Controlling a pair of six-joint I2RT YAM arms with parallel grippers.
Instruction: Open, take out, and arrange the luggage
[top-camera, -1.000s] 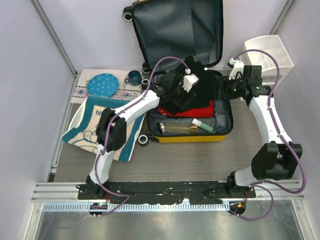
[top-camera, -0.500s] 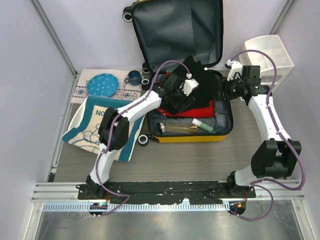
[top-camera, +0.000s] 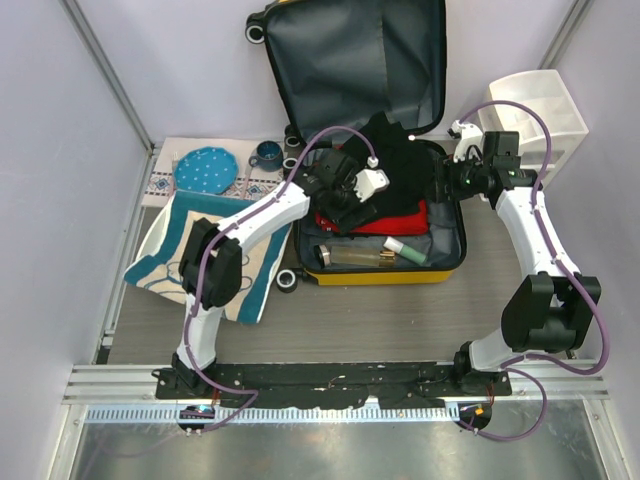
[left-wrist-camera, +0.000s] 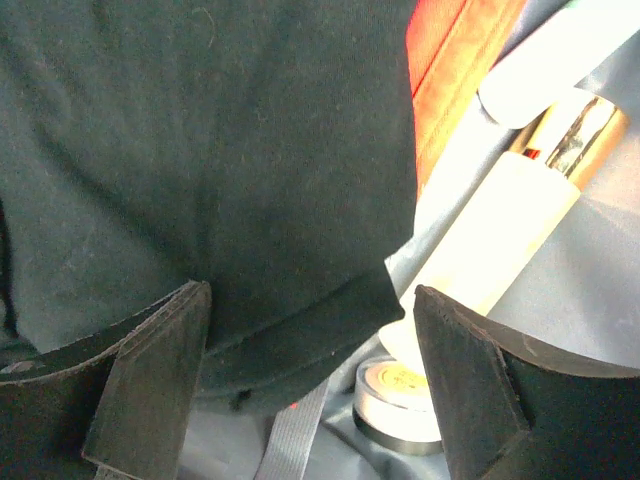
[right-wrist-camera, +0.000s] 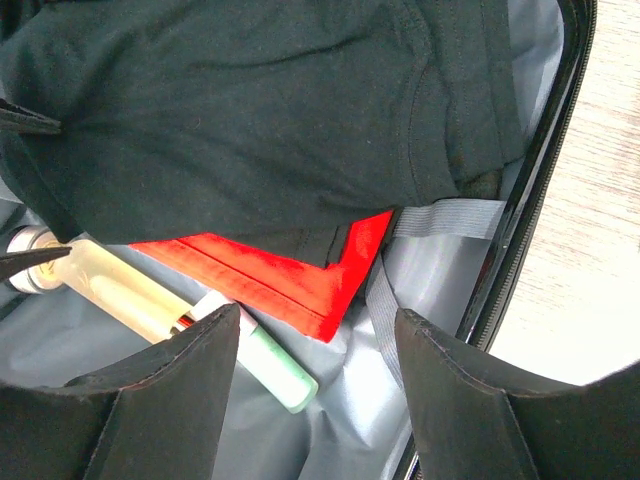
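The yellow suitcase (top-camera: 400, 277) lies open on the table, its dark grey lid (top-camera: 360, 60) standing up at the back. Inside lie a black garment (top-camera: 400, 170), a red garment (top-camera: 400, 222), a clear bottle with a gold cap (top-camera: 355, 256) and a green-and-white tube (top-camera: 408, 250). My left gripper (top-camera: 345, 200) is open over the left edge of the black garment (left-wrist-camera: 200, 150), whose hem hangs between the jaws (left-wrist-camera: 310, 330). My right gripper (top-camera: 445, 180) is open and empty above the suitcase's right side (right-wrist-camera: 318, 330), over the red garment's corner (right-wrist-camera: 290, 275) and the tube (right-wrist-camera: 270, 365).
A white drawer unit (top-camera: 535, 110) stands at the back right. A blue plate (top-camera: 205, 170) and a dark cup (top-camera: 267, 154) sit on a patterned mat at the back left. A teal-and-white cloth (top-camera: 200, 250) lies left of the suitcase. A small round cap (left-wrist-camera: 400, 395) lies under the left gripper.
My left gripper has shifted a little to the left over the black garment. My right gripper has hardly moved.
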